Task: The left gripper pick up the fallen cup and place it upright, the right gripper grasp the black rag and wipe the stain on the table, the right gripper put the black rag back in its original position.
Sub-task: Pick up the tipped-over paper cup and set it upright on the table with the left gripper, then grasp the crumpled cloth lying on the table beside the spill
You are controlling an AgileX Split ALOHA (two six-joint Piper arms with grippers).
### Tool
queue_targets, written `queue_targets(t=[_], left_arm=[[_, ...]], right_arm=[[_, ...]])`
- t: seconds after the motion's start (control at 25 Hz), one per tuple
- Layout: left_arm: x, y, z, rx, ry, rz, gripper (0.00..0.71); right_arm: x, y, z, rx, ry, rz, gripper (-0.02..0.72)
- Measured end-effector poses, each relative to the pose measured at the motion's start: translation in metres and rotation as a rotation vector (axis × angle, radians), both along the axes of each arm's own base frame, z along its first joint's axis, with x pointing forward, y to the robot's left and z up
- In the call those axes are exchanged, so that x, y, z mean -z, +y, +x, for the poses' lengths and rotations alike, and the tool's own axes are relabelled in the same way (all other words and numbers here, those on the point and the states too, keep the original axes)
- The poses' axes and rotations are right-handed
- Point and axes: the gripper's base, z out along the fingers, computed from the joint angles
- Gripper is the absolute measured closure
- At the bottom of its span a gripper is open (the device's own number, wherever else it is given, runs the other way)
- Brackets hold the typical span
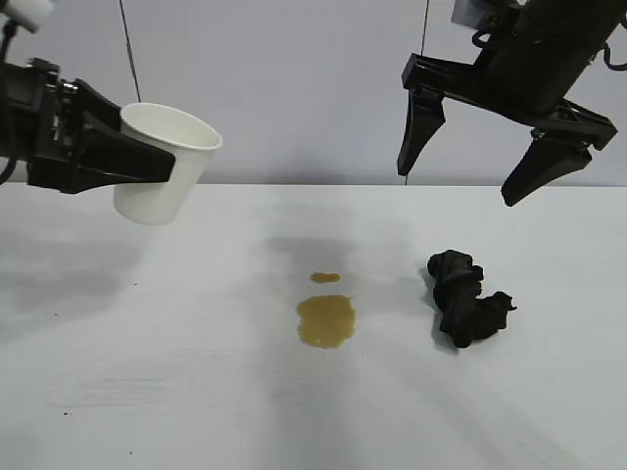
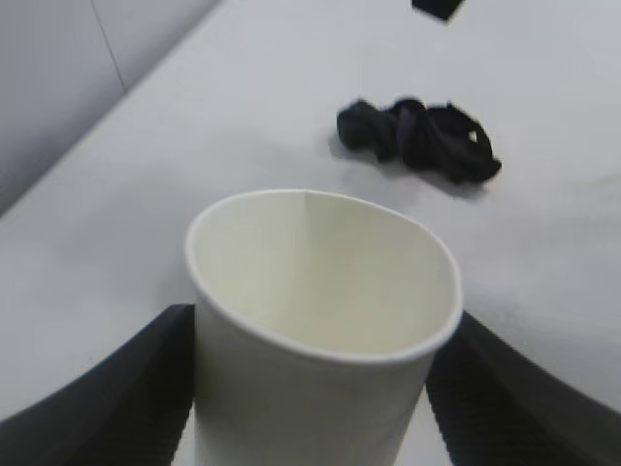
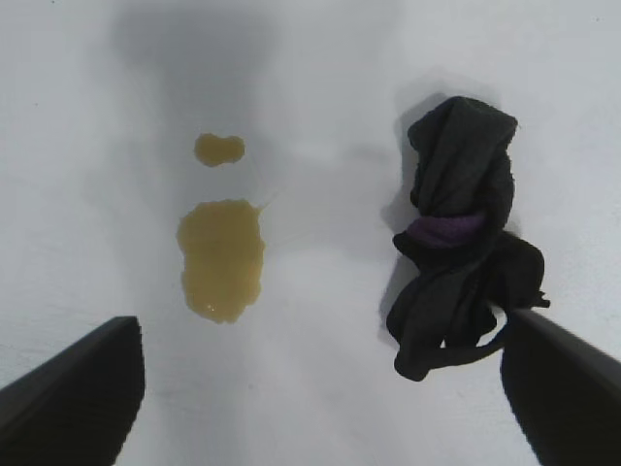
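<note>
- Left hand, at the left edge of the exterior view, is clamped on the cup and holds it in the air above the surface. One finger crosses the cup's side wall.
- Cup tilts, mouth up and leaning toward the right of the exterior view; its base hangs clear of the surface.
- Left wrist view adds what the exterior cannot: the cup interior is bare and dry-looking, with a seam down the inner wall, and a dark finger presses each flank.
- Right hand hangs high at the upper right of the exterior view, fingers spread wide apart, holding nothing, above the rag.
- Rag lies on the surface as a twisted black wad, to the right of the stain in the exterior view and apart from it.
- Right wrist view shows a purple band in the rag folds, not visible from outside, and the stain as a larger blotch with a small spot next to it. The right fingertips frame the edges, off the surface.
- Left wrist view also catches the rag beyond the cup rim; the stain is out of that view.
</note>
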Motion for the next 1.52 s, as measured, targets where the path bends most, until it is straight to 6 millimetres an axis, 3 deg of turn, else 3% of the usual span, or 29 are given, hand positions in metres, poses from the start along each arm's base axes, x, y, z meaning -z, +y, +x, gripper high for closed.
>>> queue_targets(t=[0.36,0.76,0.92,1.04,1.12,1.28,1.36,1.52], left_arm=[[0.060,0.023,0.011,-0.027,0.110,-0.061,0.232],[0.098,0.028,0.010,-0.029,0.166,-0.050,0.232],[0.099,0.028,0.011,-0.030,0.163,-0.050,0.206],[0.099,0.028,0.011,-0.022,0.144,-0.042,0.083],[0.099,0.028,0.011,-0.022,0.142,-0.040,0.044],[0.094,0.028,0.011,-0.037,0.167,-0.053,0.022],[0.080,0.029,0.013,-0.068,0.202,-0.086,0.019],[0.021,0.033,0.014,-0.219,0.273,-0.103,0.017]], right_arm=[[0.000,0.000,0.000,0.000,-0.001,0.000,0.009],[0.000,0.000,0.000,0.000,-0.002,0.000,0.009],[0.000,0.000,0.000,0.000,-0.002,0.000,0.009],[0.000,0.000,0.000,0.000,-0.002,0.000,0.009],[0.000,0.000,0.000,0.000,-0.002,0.000,0.009],[0.000,0.000,0.000,0.000,-0.002,0.000,0.009],[0.000,0.000,0.000,0.000,-0.002,0.000,0.009],[0.000,0.000,0.000,0.000,-0.002,0.000,0.009]])
